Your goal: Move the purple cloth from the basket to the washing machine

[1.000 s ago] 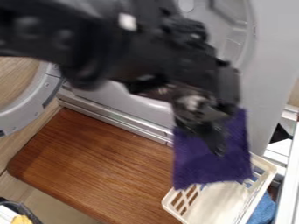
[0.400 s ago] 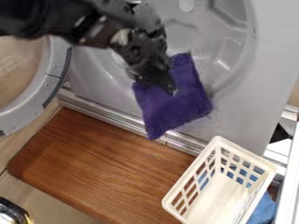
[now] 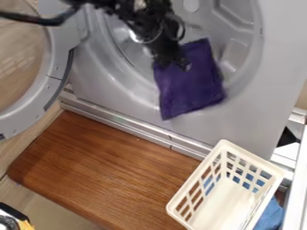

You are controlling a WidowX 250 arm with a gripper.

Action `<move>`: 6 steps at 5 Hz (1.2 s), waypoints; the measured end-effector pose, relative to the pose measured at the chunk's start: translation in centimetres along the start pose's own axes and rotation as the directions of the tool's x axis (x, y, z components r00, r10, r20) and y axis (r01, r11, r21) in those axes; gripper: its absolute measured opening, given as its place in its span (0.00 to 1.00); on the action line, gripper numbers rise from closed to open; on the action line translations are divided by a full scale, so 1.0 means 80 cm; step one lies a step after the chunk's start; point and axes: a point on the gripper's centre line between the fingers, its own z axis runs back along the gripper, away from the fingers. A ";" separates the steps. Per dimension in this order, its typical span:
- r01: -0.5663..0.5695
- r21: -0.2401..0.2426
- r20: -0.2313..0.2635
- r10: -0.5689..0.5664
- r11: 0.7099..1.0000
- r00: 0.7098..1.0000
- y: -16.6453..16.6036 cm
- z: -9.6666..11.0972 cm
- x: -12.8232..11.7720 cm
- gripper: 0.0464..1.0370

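- Cloth (image 3: pixel 189 87), purple, hanging from the pincer (image 3: pixel 177 62) in the upper middle of the frame; it lies across the view of the opening (image 3: pixel 129 49) of the washing machine (image 3: pixel 273 67), over the lower right part of the round rim; whether it touches the rim, I cannot tell.
- The pincer is closed on the cloth, nipping it near its upper left part; one corner rises up and to the right of the grip, while the greater part hangs below, with its lowest corner pointing down and a little left.
- The arm (image 3: pixel 141 20), black, comes in from the top edge, left of centre, and slants down to the right; a dark cable (image 3: pixel 42 20) runs to it from the upper left.
- The door (image 3: pixel 57 74) of the machine stands open at the left edge, its grey ring curving around a see-through middle; a metal strip (image 3: pixel 135 128) runs slantwise between the machine and the table (image 3: pixel 99 166).
- The table, of brown wood with rounded corners, fills much of the lower left and lower middle; pale flooring (image 3: pixel 36 197) shows beyond its left side.
- The basket (image 3: pixel 249 157), cream and slotted, sits at the lower right, well apart from the cloth; blue fabric (image 3: pixel 273 215) shows beside it and through its slots.
- A black and yellow object (image 3: pixel 25 224) is cut off by the lower left corner.
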 end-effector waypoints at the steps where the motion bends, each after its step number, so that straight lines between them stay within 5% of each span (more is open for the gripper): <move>1: 0.008 -0.033 0.028 -0.008 0.999 1.000 0.007 -0.029 0.009 0.03; 3: 0.043 -0.072 0.044 -0.040 0.997 0.998 0.014 -0.072 0.016 0.05; 4: 0.067 -0.079 0.034 -0.064 0.995 0.997 0.015 -0.072 0.018 0.23; 6: 0.048 -0.069 0.021 -0.046 0.996 0.999 0.012 -0.052 0.008 0.82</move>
